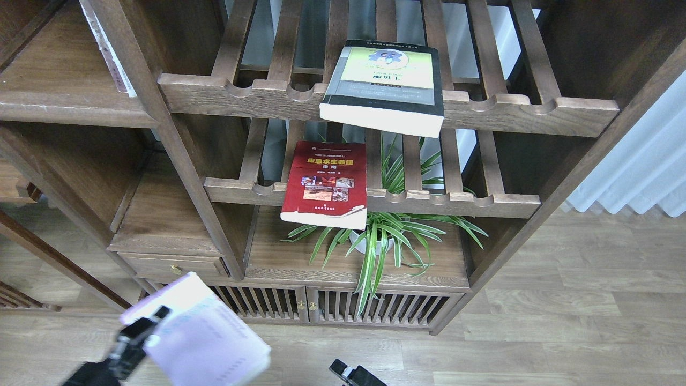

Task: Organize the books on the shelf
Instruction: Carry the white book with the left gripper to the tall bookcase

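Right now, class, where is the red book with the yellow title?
In the head view, the red book lies flat on the lower slatted rack, left of centre, overhanging its front rail, just above and left of the potted plant.

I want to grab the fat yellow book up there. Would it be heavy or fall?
Probably heavy: the yellow book looks thick. It may tip if nudged, since its front edge overhangs the slatted rack. Likely stiff, not floppy.

Between the left gripper's [140, 333] matt black jaws sits a smooth pale lavender-white paperback [206, 335]. Above them, the slatted racks [375, 107] are dark, grainy wood; the red paperback's [326, 182] cover looks glossy.
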### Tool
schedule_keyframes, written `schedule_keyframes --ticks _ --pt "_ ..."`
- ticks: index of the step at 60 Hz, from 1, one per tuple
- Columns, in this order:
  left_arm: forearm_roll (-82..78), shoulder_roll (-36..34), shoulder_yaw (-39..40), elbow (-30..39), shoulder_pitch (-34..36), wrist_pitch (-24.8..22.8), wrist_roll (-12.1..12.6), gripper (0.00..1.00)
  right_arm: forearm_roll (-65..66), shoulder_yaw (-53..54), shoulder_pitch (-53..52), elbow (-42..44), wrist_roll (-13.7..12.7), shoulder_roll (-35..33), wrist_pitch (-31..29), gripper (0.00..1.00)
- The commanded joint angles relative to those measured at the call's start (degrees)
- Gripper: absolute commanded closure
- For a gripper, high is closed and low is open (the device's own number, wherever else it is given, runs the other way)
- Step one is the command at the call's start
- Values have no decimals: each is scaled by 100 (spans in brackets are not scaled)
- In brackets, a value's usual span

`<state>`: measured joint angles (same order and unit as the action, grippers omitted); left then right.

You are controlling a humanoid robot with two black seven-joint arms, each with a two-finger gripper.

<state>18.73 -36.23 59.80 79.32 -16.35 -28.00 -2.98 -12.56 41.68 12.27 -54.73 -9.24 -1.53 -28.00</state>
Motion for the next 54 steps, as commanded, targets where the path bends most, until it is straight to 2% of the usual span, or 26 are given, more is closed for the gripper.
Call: schedule_keyframes --ticks 1,14,15,18,29,37,44,54 --pt "-89 -322 908 320 -342 0 26 94 8 -2 -5 24 -7 12 0 0" --pt "-98 -867 2746 813 -694 0 8 94 17 -2 -5 121 -7 -40 0 0" --pt "-98 -963 3199 839 -694 0 34 94 8 -2 -5 147 -7 -40 0 0" --pt "-98 -1078 3545 840 -694 0 52 94 17 -2 -5 165 -7 -49 0 0" --pt "-116 -1544 4320 822 -685 0 113 94 17 -11 -5 209 -7 -40 0 0" --pt "-195 -1957 4839 734 -589 0 324 94 17 -11 3 209 -7 -40 0 0" --pt "-713 -2125 5058 550 -45 0 491 94 8 -20 3 235 -7 -31 0 0" --pt "-2198 -2098 5094 75 1406 0 562 93 8 -20 56 235 -7 -31 0 0"
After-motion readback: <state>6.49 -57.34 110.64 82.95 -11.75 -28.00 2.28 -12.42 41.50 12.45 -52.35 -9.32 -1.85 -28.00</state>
